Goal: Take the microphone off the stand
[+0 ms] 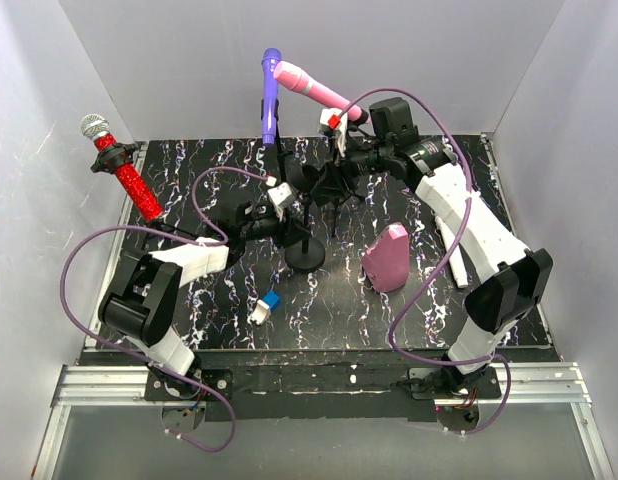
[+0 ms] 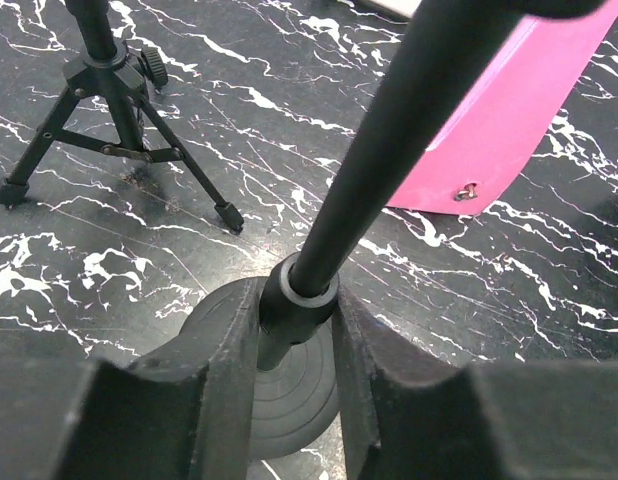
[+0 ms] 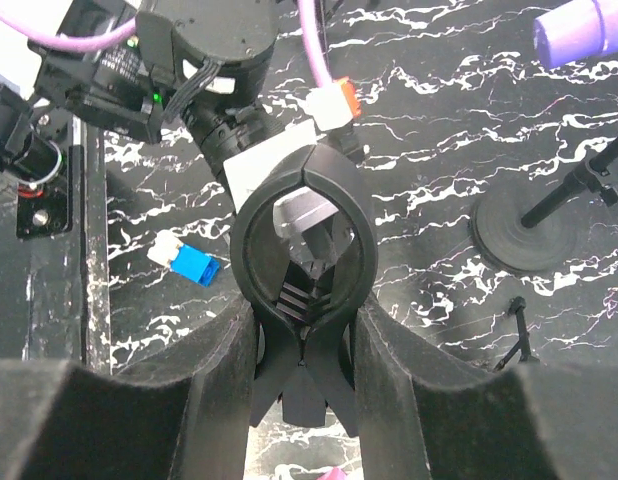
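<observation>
Both claws clamped; mics not off yet.
Your L gripper [image 2: 299,330] pinches stand pole [image 2: 389,150] low, prob. anti-tip; R gripper [image 3: 304,340] squeezes black clip [image 3: 251,215]. Purple mic [image 1: 270,95] upright, top view upper centre; pink mic [image 1: 314,88] beside.

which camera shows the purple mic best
Top external: the purple microphone shows along its full length. The right wrist view catches only one end at its top right corner; the left wrist view shows none of it.

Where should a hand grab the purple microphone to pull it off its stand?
Probably mid-body, below the head, coming from the left: the purple microphone stands nearly upright with its handle bare, and the pink microphone crowds its right side.
</observation>
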You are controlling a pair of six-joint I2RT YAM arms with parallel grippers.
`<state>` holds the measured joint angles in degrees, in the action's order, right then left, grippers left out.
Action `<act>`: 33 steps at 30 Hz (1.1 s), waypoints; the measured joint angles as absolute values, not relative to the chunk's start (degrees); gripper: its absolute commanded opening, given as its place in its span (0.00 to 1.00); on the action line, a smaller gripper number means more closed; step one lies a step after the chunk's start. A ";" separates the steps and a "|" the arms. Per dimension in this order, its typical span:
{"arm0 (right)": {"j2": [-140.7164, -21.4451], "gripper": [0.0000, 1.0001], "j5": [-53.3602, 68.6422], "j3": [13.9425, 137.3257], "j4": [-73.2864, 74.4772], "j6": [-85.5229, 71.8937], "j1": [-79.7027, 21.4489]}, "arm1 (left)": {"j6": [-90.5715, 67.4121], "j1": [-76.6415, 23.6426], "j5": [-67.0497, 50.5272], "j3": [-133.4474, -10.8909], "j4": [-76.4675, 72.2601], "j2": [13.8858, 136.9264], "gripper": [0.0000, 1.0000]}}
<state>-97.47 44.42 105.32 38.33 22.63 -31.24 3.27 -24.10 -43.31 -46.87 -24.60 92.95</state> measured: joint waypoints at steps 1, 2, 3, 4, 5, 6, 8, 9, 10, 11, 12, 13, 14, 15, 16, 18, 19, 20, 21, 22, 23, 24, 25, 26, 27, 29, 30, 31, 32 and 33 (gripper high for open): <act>-97.43 0.16 44.27 105.01 37.69 22.26 -31.11 | 3.95 -24.18 -43.40 -46.89 -24.91 93.10 0.13; -97.43 0.15 44.21 104.71 37.08 21.82 -31.00 | 4.75 -24.43 -43.48 -46.89 -25.17 93.25 0.07; -97.43 0.12 44.29 104.49 36.75 21.21 -30.83 | 5.06 -24.75 -43.38 -46.98 -25.08 93.34 0.03; -97.41 0.10 44.36 104.38 36.69 20.67 -30.65 | 5.45 -25.12 -43.09 -47.11 -24.77 93.34 0.00; -97.36 0.07 44.31 104.36 36.67 20.08 -30.48 | 5.74 -25.43 -42.81 -47.48 -24.18 93.34 0.00; -97.32 0.03 44.27 104.36 36.69 19.35 -30.17 | 6.04 -25.74 -42.46 -47.83 -23.46 93.34 0.00; -97.14 0.02 44.25 104.12 36.58 17.58 -29.28 | 6.46 -26.44 -40.49 -48.47 -21.26 92.73 0.00; -96.88 0.02 44.36 103.53 36.14 16.43 -28.77 | 6.85 -26.85 -38.92 -48.64 -19.62 91.83 0.00; -96.42 0.01 44.93 102.56 35.42 15.18 -28.10 | 7.53 -27.27 -37.15 -48.66 -17.69 90.52 0.00; -95.66 0.01 45.63 101.21 34.39 13.76 -27.31 | 8.19 -27.68 -35.14 -48.66 -15.25 88.84 0.00; -94.63 0.01 46.11 99.74 33.47 12.29 -26.48 | 8.88 -28.23 -32.95 -48.66 -12.49 86.74 0.00; -93.19 0.01 46.33 97.76 32.49 10.52 -25.32 | 9.54 -28.69 -30.65 -48.64 -9.32 84.44 0.00; -91.70 0.01 46.30 95.66 31.92 8.60 -24.01 | 10.15 -28.93 -28.69 -48.64 -6.74 82.54 0.00; -90.37 0.01 46.28 93.76 31.77 6.59 -22.74 | 10.85 -29.12 -26.02 -48.64 -3.90 80.23 0.00; -89.27 0.01 46.17 92.07 31.75 4.45 -21.58 | 11.60 -29.19 -23.70 -48.64 -2.00 78.22 0.00; -88.36 0.01 45.12 89.86 31.94 0.10 -19.86 | 13.15 -29.39 -19.59 -48.64 0.84 75.09 0.00; -88.47 0.01 44.62 89.36 32.14 -1.87 -19.53 | 14.00 -29.78 -17.65 -48.56 1.98 74.02 0.00; -88.90 0.01 44.27 89.23 32.67 -3.53 -19.46 | 14.79 -30.46 -16.01 -48.34 2.90 73.36 0.00; -89.52 0.01 44.03 89.19 33.12 -4.91 -19.49 | 15.46 -31.24 -14.39 -48.10 3.62 73.23 0.00; -90.17 0.01 43.81 89.12 33.52 -6.07 -19.55 | 15.94 -32.05 -12.97 -47.75 4.14 73.45 0.00; -90.85 0.01 43.62 89.08 34.00 -6.92 -19.62 | 16.14 -32.56 -12.14 -47.48 4.51 73.84 0.00; -91.61 0.01 43.62 89.03 34.61 -7.57 -19.62 | 16.34 -33.23 -11.46 -47.31 5.10 74.56 0.00; -92.44 0.01 43.66 89.03 35.00 -8.05 -19.62 | 16.51 -33.80 -11.16 -47.31 5.82 75.50 0.00; -93.23 0.01 43.66 89.01 35.16 -8.49 -19.59 | 16.75 -34.00 -10.92 -47.31 5.80 76.05 0.08; -93.80 0.01 43.88 88.99 35.07 -8.75 -19.27 | 16.78 -33.98 -10.81 -47.59 6.00 76.44 0.36; -94.08 0.01 45.04 88.27 34.39 -8.54 -18.72 | 16.84 -33.78 -11.33 -48.36 6.94 76.95 0.57; -93.97 0.01 45.93 87.92 34.33 -7.77 -18.55 | 16.69 -33.58 -12.14 -49.15 7.66 77.32 0.61; -93.60 0.01 47.09 87.24 33.65 -6.61 -18.48 | 16.21 -32.99 -13.91 -50.39 8.64 77.87 0.62; -93.01 0.01 48.56 86.21 32.86 -4.80 -18.41 | 15.31 -31.70 -17.04 -52.29 10.09 78.72 0.62; -92.14 0.01 49.98 84.93 32.38 -2.44 -18.39 | 14.66 -30.22 -19.79 -54.19 11.11 79.64 0.61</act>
